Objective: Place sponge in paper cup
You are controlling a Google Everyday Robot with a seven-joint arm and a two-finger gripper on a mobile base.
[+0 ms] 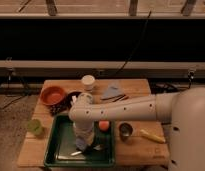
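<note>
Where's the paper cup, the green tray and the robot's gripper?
paper cup (pixel 88 82): camera view, its white side.
green tray (pixel 60 143): camera view, bare floor near its left wall.
gripper (pixel 82 145): camera view, its shut tip, down inside the green tray.

Wooden table (pixel 141 152): green tray (pixel 60 142) near left, gripper (pixel 82 146) down inside it, closed. Light green cup (pixel 34 126) left of the tray, orange bowl (pixel 52 94) far left, paper cup (pixel 88 81) far middle, cloth (pixel 112 91) to its right, metal cup (pixel 125 130) right of the tray.
</note>
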